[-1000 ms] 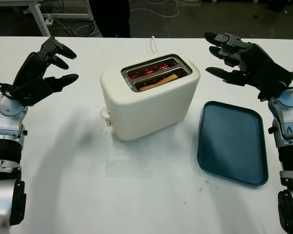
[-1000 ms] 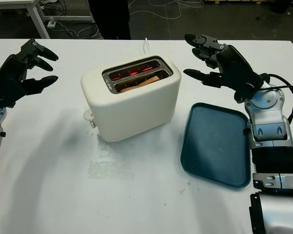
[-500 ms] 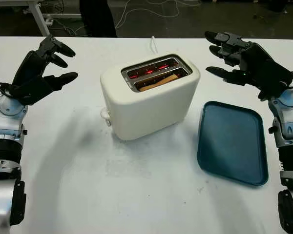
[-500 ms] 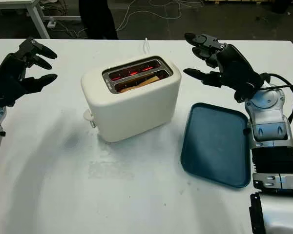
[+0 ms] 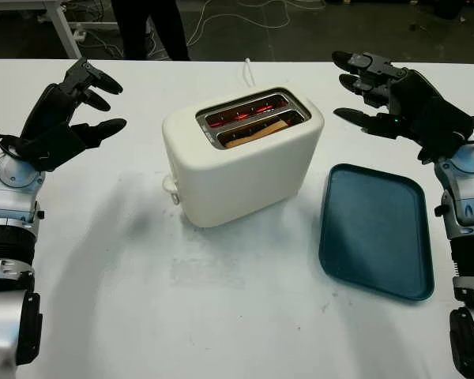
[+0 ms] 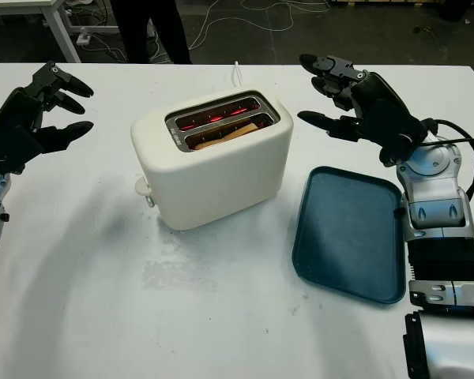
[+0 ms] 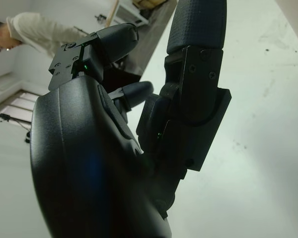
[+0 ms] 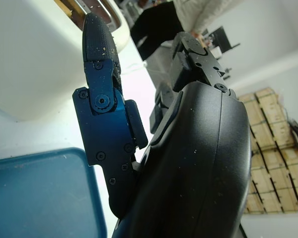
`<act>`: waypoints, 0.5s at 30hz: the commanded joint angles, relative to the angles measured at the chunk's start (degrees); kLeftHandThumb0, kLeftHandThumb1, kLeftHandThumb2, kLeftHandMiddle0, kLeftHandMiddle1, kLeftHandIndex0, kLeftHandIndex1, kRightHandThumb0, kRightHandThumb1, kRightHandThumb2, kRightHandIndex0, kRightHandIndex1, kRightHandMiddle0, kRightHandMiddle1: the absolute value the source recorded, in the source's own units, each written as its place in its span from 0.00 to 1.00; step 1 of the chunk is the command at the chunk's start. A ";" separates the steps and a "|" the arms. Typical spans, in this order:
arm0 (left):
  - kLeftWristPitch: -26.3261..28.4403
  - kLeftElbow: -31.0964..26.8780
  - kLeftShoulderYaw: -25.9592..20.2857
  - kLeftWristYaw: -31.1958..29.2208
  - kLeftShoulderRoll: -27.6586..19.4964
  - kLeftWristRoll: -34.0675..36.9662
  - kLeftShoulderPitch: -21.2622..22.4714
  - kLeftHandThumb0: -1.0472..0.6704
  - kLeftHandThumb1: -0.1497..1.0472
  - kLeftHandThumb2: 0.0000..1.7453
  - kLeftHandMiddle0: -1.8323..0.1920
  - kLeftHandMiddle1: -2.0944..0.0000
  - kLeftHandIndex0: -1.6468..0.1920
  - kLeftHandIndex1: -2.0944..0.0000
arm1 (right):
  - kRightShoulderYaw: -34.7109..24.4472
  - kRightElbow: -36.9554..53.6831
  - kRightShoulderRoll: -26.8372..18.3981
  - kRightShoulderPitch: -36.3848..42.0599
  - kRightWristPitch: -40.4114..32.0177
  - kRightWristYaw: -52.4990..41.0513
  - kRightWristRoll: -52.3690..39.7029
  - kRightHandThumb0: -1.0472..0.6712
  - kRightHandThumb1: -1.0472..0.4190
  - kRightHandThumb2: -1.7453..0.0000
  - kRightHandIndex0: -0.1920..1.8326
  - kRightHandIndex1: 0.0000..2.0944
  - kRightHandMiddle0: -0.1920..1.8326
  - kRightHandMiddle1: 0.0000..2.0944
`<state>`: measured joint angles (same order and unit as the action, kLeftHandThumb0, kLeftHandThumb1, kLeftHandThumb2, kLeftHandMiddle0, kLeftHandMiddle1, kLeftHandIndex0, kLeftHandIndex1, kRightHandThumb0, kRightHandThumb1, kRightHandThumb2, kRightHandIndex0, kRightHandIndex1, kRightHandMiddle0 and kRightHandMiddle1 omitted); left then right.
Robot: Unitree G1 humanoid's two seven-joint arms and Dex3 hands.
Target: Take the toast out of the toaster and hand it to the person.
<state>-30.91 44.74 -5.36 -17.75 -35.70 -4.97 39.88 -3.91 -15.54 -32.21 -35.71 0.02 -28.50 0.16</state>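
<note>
The brown toast slice sits in the near slot of the cream plastic toaster, long axis along the slot. My right hand, empty and released, hovers beside the toaster, nearer than my left hand, likewise empty.

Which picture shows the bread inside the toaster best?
The left eye view: the brown toast slice lies in the near slot of the cream toaster. The right eye view shows the same; the right wrist view catches its edge.
</note>
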 commanded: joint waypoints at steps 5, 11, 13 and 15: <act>-0.66 -0.21 0.09 0.16 -0.61 -0.29 0.30 0.00 0.89 0.20 0.91 0.24 0.90 0.31 | -0.33 -0.09 0.13 0.00 0.22 -0.04 -0.65 0.21 0.09 0.89 0.20 0.00 0.22 0.00; -0.33 -0.54 -0.07 0.16 -0.58 -0.08 0.12 0.00 0.89 0.20 0.91 0.25 0.90 0.31 | -0.59 0.40 0.20 0.28 0.18 -0.03 -1.29 0.22 0.09 0.89 0.20 0.00 0.21 0.00; -0.12 -1.15 0.02 0.68 -0.79 -0.60 -0.17 0.00 0.89 0.20 0.91 0.25 0.90 0.32 | -0.54 0.01 0.13 0.19 0.75 -0.05 -1.43 0.22 0.09 0.88 0.20 0.00 0.21 0.00; -0.48 -1.23 0.30 1.47 -0.98 -1.48 -0.29 0.00 0.89 0.21 0.91 0.25 0.90 0.32 | -0.39 0.15 0.12 0.20 0.25 0.13 -1.31 0.22 0.09 0.88 0.20 0.00 0.21 0.00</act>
<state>-30.97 44.30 -5.34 -17.03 -35.73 -5.51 39.88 -4.00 -15.82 -32.21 -35.70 0.09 -28.50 -0.83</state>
